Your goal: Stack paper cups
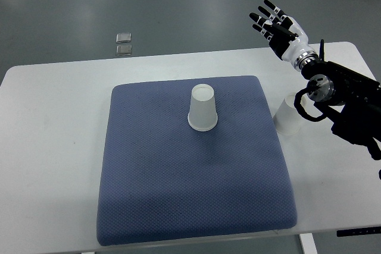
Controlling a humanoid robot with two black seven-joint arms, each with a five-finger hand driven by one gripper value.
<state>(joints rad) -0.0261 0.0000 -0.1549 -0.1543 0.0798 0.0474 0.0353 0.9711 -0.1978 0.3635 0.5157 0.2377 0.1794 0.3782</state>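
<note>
On the table (pixel 53 105), far left: bare white top ran from the left edge to the pad; nothing stood there. Left arm not seen anywhere.
Floor items: two small clear squares (pixel 124 44) lay beyond the table's far edge, well clear of the work.
Pad: blue pad (pixel 178 194) covered the middle of the table; its near edge lay close to the table's near edge, its far edge left a strip of bare top behind.
Cup 1: a white cup (pixel 202 108) stood mouth-down on the pad, in the far half and a little right of centre, alone and with open pad on every side.
Cup 2: a second cup (pixel 287 118) stood mouth-down off the pad, just beside its right edge, partly hidden by the right forearm.
Right hand: the right hand (pixel 275 24) was raised beyond the table's far edge, fingers spread wide, nothing held; well apart from both cups.
Progress: judged not started. Both cups stood separately, neither nested nor lifted. Left to do: grasp one cup, carry it over the other, lower it on.
Room: wide clearance above and around cup 1. Cup 2 was tighter, with the pad edge to its left, the forearm over it, and a wide stretch of table to its right.
Risk: light cups; a sideways brush from the arm would likely tip cup 2.
</note>
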